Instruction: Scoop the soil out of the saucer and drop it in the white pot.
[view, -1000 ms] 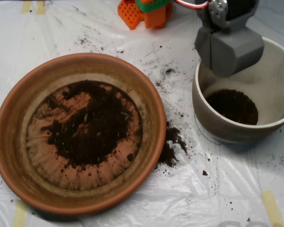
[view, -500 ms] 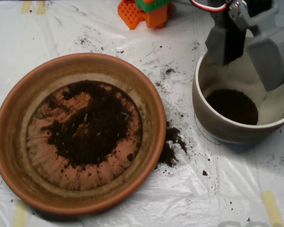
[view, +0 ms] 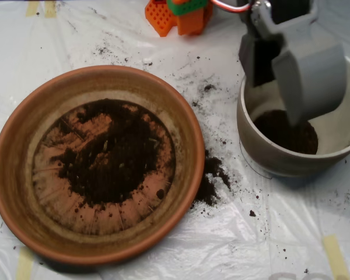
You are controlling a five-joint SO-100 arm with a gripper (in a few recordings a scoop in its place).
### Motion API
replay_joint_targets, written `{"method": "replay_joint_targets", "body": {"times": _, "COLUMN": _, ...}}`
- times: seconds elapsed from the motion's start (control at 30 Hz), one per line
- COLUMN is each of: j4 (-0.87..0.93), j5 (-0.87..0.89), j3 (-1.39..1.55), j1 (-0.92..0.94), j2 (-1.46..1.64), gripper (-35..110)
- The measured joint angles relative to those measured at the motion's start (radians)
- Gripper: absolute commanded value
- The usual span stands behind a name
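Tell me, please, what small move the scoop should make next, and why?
Probably lift clear of the white pot and swing left toward the saucer. The scoop hangs open over the pot, dark soil already lies at the pot's bottom, and plenty of soil remains in the saucer.

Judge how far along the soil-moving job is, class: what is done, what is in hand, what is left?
Done: some soil already lies at the bottom of the white pot. In hand: the end effector hangs open over the pot. Left: a large dark patch covers the saucer, and a spill lies on the plastic sheet between them.
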Motion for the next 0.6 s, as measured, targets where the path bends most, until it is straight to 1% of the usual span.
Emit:
{"method": "replay_joint_targets", "body": {"times": 0.2, "j4": -0.014, "j5": 0.087, "j3": 0.028, "j1": 0.255, "j2": 0.000, "gripper": 37}}
{"method": "replay_joint_targets", "body": {"times": 0.4, "j4": -0.123, "j5": 0.071, "j3": 0.230, "j1": 0.460, "j2": -0.002, "gripper": 36}}
{"method": "replay_joint_targets", "body": {"times": 0.6, "j4": -0.183, "j5": 0.031, "j3": 0.374, "j1": 0.575, "j2": -0.015, "gripper": 41}}
